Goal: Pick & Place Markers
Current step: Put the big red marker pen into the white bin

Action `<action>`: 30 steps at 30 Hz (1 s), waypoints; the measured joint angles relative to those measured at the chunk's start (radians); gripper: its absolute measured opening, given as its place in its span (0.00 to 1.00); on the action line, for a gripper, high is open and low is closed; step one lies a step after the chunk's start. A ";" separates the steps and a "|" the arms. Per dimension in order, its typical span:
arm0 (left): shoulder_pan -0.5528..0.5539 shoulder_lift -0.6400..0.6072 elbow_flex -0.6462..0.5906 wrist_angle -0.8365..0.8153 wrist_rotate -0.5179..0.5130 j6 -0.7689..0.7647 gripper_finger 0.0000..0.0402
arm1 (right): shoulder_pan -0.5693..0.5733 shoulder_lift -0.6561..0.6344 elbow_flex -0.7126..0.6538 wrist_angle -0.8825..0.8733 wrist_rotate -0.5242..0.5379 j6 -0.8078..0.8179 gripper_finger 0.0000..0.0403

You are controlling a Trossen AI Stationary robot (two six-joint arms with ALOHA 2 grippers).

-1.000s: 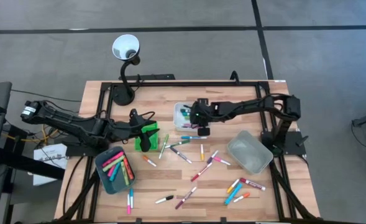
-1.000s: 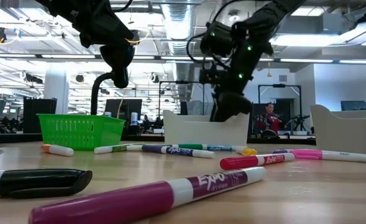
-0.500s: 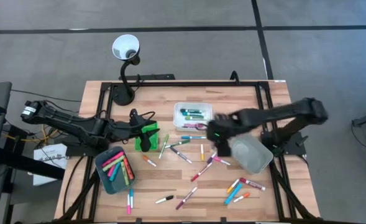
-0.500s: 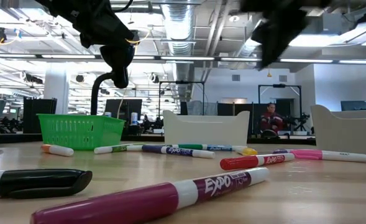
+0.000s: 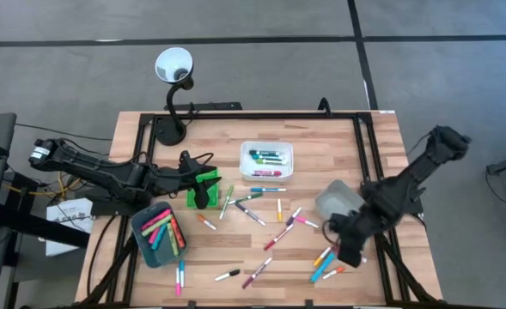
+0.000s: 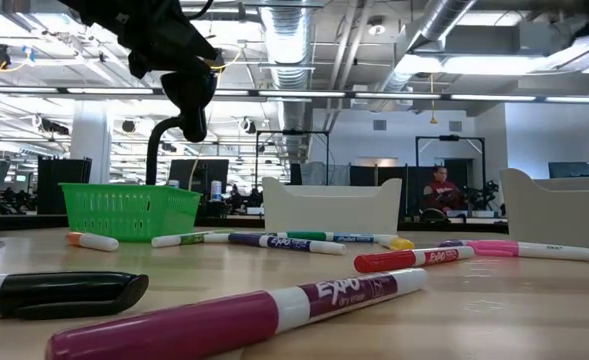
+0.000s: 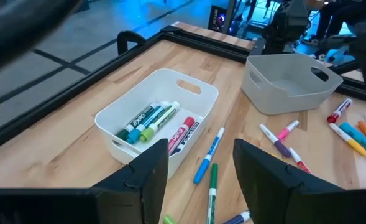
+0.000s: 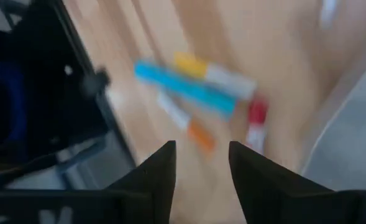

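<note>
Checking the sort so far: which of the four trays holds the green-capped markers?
The white tray at the table's back middle; green-capped markers lie inside. The teal tray holds mostly pink ones, and the clear grey tray looks empty.

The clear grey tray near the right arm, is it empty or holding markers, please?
Empty: the left wrist view shows the clear grey tray with a bare inside; markers lie beside it on the table.

Table (image 5: 321, 137) from above. A tray (image 5: 267, 160) holding several markers (image 5: 270, 157) sits near the far edge at centre; a basket (image 5: 204, 188) lies to its left, a second marker-filled tray (image 5: 159, 233) nearer the front left corner, and another tray (image 5: 345, 209) at the right. Loose markers (image 5: 261, 216) lie scattered between the trays (a cluster (image 5: 330, 260) sits before the right-hand tray). A lamp (image 5: 173, 68) stands at the far left edge.
</note>
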 joint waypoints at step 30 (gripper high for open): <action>0.012 -0.001 0.000 0.048 0.000 0.016 0.44 | 0.183 0.496 0.021 -0.051 -0.027 0.129 0.31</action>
